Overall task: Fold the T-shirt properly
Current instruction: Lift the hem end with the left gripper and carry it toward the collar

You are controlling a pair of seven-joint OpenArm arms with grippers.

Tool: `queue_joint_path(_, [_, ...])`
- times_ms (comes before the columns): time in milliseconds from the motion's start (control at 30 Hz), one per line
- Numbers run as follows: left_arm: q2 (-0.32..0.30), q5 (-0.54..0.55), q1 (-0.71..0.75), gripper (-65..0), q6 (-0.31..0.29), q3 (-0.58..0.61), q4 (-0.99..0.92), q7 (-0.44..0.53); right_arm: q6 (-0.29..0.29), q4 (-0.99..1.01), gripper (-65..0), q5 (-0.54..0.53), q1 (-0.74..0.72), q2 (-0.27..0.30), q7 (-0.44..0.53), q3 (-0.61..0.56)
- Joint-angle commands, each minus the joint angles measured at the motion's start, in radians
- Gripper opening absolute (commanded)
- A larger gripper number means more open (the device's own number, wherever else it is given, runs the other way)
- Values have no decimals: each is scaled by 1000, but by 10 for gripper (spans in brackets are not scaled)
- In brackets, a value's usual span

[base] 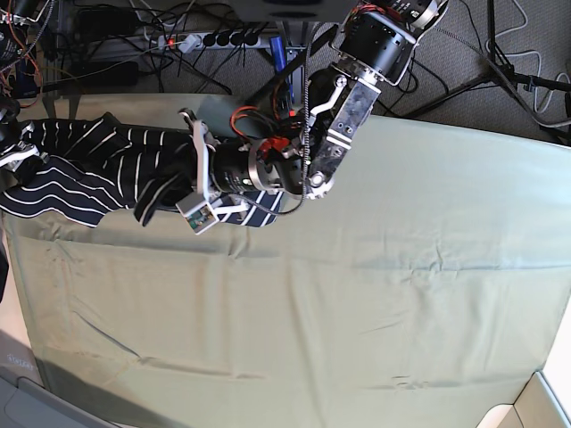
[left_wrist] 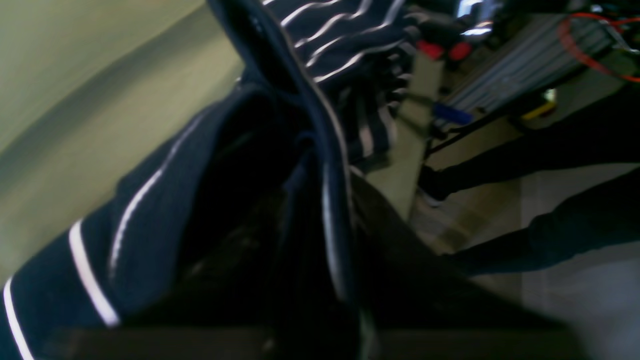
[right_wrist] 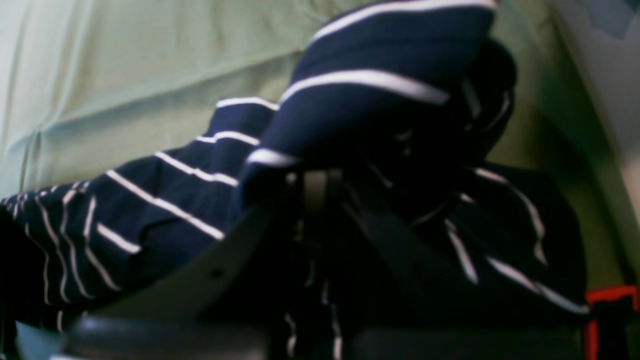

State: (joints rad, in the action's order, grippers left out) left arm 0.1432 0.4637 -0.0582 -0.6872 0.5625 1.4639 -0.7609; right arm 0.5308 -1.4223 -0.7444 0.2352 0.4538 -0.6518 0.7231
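Shirt T-shirt (base: pixel 80 165) lies bunched at the bench's (base: pixel 375 294) far left. I see my right end effector (right_wrist: pixel 320 200) clamped on it; left end effector (base: pixel 169 192) unclear. Next: spread it flat.

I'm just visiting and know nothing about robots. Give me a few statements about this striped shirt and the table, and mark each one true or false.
1. The T-shirt is navy with thin white stripes. True.
2. The T-shirt lies neatly folded in the middle of the table. False: it is bunched at the far left corner in the base view.
3. A pale green cloth covers the table. True.
4. The T-shirt is spread flat and smooth. False: it is crumpled, with part lifted in the right pincer.
5. Cables lie on the floor behind the table. True.
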Motion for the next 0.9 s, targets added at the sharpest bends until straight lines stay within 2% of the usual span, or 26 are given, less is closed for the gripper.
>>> queue_joint_path(0, [14,17,-17,-482,-11,6,14,25,-29,-18,-650,-23,-8,25,22,8])
queue_joint_path(67, [14,16,-17,-379,-11,11,14,25,-29,-18,-650,-23,-8,25,22,8])
queue_joint_path(133, [14,1,-20,-346,-9,11,14,29,-29,-18,-650,-23,-7,25,21,8])
queue_joint_path(400, [14,-2,-27,-347,-5,20,14,79,-29,-18,-650,-23,-7,25,18,8])
queue_joint_path(600, [14,98,-28,-347,-5,43,23,80,-29,-18,-650,-23,-8,25,19,8])
queue_joint_path(867, [14,75,-28,-349,-5,56,121,68,-29,-18,-650,-23,-8,25,19,8])
